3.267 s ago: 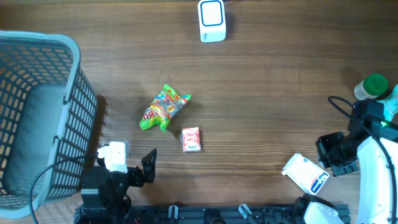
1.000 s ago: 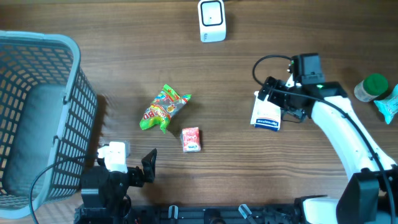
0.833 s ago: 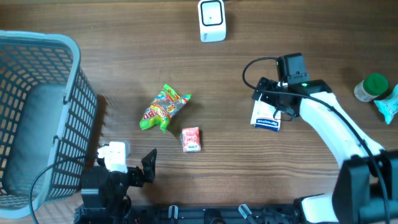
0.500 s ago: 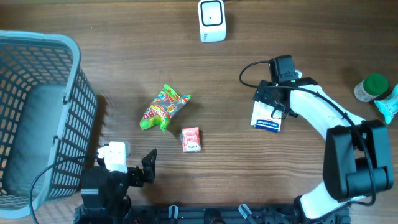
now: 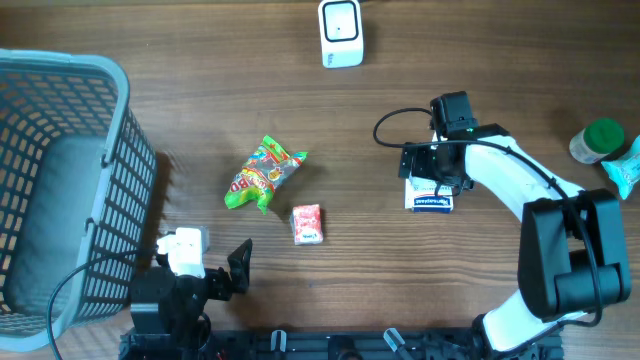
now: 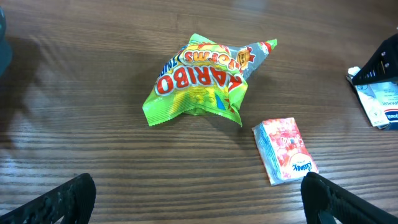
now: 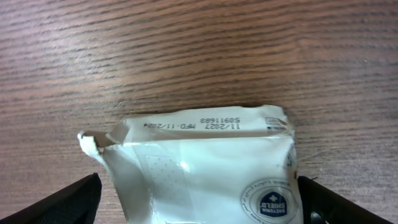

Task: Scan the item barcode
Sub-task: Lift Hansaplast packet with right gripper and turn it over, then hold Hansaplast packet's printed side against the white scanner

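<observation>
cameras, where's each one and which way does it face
Overhead: above table, straight down on basket, gummy bag, red packet, white pack; left arm and right arm show.
Left wrist: on left arm, facing gummy bag and red packet; left pincer tips at bottom corners.
Right wrist: close over white pack; right pincer tips at bottom corners.
Shared: gummy bag in overhead and left wrist.

The right wrist view crops the white packet [image 7: 205,168] below.

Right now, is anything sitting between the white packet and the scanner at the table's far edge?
Nothing on the table does. The white packet lies under the right gripper; bare wood runs from there to the scanner, crossed only by the arm's own cable.
</observation>
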Controlling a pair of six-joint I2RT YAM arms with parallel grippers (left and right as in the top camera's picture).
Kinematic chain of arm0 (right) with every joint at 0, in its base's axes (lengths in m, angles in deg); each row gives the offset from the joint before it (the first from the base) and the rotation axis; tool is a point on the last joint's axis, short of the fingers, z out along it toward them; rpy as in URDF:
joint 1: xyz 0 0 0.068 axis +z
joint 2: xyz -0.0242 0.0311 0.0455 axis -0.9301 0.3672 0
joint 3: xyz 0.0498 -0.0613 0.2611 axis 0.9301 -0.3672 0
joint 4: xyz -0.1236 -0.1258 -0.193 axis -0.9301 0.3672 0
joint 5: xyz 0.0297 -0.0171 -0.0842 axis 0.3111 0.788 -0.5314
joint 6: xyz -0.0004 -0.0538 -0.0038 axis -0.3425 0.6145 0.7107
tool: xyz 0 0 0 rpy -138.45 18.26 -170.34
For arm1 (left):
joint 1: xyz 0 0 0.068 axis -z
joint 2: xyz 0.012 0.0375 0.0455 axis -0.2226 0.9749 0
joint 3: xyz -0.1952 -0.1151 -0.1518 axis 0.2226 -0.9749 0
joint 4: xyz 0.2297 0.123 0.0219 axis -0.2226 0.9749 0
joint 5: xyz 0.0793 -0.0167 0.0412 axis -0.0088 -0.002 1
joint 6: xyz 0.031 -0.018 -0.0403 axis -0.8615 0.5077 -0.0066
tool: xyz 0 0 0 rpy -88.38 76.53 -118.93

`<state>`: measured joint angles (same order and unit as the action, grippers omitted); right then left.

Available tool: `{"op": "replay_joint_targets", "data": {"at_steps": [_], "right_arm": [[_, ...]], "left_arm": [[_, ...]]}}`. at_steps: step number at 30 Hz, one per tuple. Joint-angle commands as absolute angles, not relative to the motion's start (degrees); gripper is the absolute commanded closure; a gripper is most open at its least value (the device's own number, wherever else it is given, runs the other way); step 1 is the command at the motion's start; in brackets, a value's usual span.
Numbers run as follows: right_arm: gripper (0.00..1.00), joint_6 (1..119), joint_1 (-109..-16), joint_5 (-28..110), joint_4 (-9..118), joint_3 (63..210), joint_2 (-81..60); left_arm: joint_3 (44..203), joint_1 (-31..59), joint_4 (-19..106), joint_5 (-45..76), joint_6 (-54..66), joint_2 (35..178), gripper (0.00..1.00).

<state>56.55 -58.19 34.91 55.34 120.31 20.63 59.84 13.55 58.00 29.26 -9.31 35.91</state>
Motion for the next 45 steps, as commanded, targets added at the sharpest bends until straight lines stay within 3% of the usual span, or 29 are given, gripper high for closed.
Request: {"op": "replay_joint_targets", "data": {"at_steps": [1, 3, 4, 5, 8, 9, 10, 13, 16, 20, 24, 28, 31, 35, 40, 42, 45], "right_arm": [[0.02, 60.5, -57.9, 35.8, 55.4, 121.1, 22.1], [0.15, 60.2, -57.9, 35.8, 55.5, 121.1, 22.1], [0.28, 57.8, -57.9, 34.8, 55.5, 121.1, 22.1], [0.31, 53.9, -57.9, 33.9, 55.7, 121.1, 22.1], [0.32, 41.7, -57.9, 33.4, 56.8, 121.1, 22.1], [0.29, 34.9, -57.9, 32.2, 58.1, 121.1, 22.1], [0.19, 27.9, -57.9, 31.1, 59.5, 121.1, 22.1], [0.16, 9.2, -57.9, 27.3, 65.0, 121.1, 22.1], [0.08, 1.4, -57.9, 27.2, 65.8, 121.1, 22.1], [0.0, 1.1, -57.9, 26.6, 65.7, 121.1, 22.1], [0.0, 23.8, -57.9, 36.8, 59.7, 121.1, 22.1], [0.01, 24.5, -57.9, 36.6, 60.0, 120.1, 22.1], [0.14, 19.8, -57.9, 35.6, 59.6, 116.9, 22.1], [0.25, 20.0, -57.9, 37.0, 58.7, 116.8, 22.1], [0.28, 20.0, -57.9, 58.0, 61.4, 118.9, 22.1], [0.45, 17.4, -57.9, 67.9, 65.9, 118.9, 22.1], [0.45, 8.9, -57.9, 73.6, 71.7, 118.9, 22.1]], "left_arm": [[59.8, 13.4, 57.8, 28.4, -10.4, 35.5, 0.0], [59.8, 13.4, 57.8, 28.4, -10.4, 35.5, 0.0], [59.8, 13.4, 57.8, 28.4, -10.4, 35.5, 0.0], [59.8, 13.4, 57.8, 28.4, -10.4, 35.5, 0.0], [59.8, 13.4, 57.8, 28.4, -10.4, 35.5, 0.0], [59.8, 13.4, 57.8, 28.4, -10.4, 35.5, 0.0], [59.8, 13.4, 57.8, 28.4, -10.4, 35.5, 0.0], [59.8, 13.4, 57.8, 28.4, -10.4, 35.5, 0.0], [59.8, 13.4, 57.8, 28.4, -10.4, 35.5, 0.0], [59.8, 13.4, 57.8, 28.4, -10.4, 35.5, 0.0], [59.8, 13.4, 57.9, 28.4, -10.4, 35.5, 0.0], [59.8, 13.4, 57.8, 28.4, -10.4, 35.5, 0.0], [59.8, 13.4, 57.8, 28.4, -10.4, 35.5, 0.0], [59.8, 13.4, 57.8, 28.4, -10.4, 35.5, 0.0], [59.8, 13.4, 57.9, 28.4, -10.4, 35.5, 0.0], [59.8, 13.4, 57.9, 28.4, -10.4, 35.5, 0.0], [59.8, 13.4, 57.8, 28.4, -10.4, 35.5, 0.0]]}}
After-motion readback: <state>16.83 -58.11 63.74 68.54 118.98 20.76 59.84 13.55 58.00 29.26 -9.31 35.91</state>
